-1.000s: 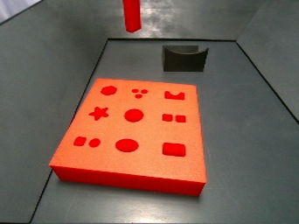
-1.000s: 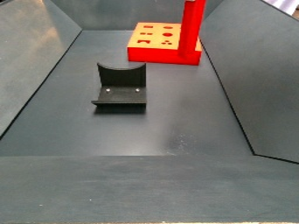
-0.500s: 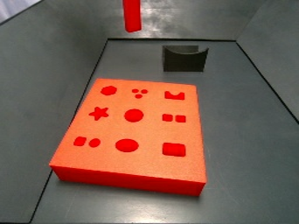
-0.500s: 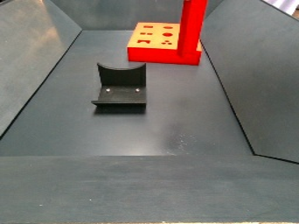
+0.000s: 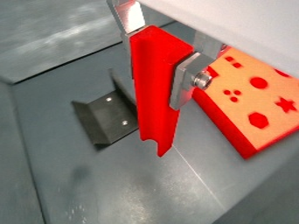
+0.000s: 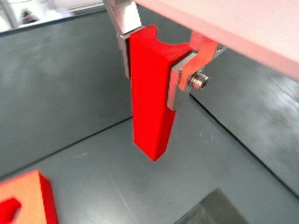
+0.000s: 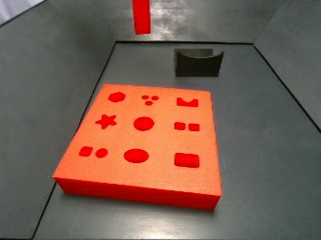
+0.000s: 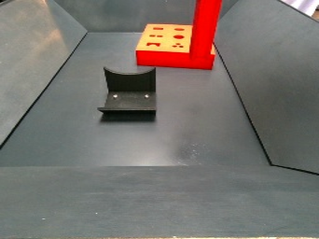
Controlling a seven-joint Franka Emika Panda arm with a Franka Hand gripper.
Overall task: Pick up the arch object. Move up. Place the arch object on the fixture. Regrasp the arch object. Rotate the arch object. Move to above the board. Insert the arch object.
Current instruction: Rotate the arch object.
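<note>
The gripper (image 5: 156, 61) clamps the arch object (image 5: 156, 87) upright, high above the floor, apart from the fixture (image 8: 130, 90) and board (image 7: 145, 141).

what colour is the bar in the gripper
Bright red; the bar shows best in a wrist view, clamped in the gripper.

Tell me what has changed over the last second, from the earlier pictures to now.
The gripper has turned the arch object about its upright axis. The arch object hangs upright and high. In both wrist views the tool is shut on it. The board and the fixture stayed where they were.
</note>
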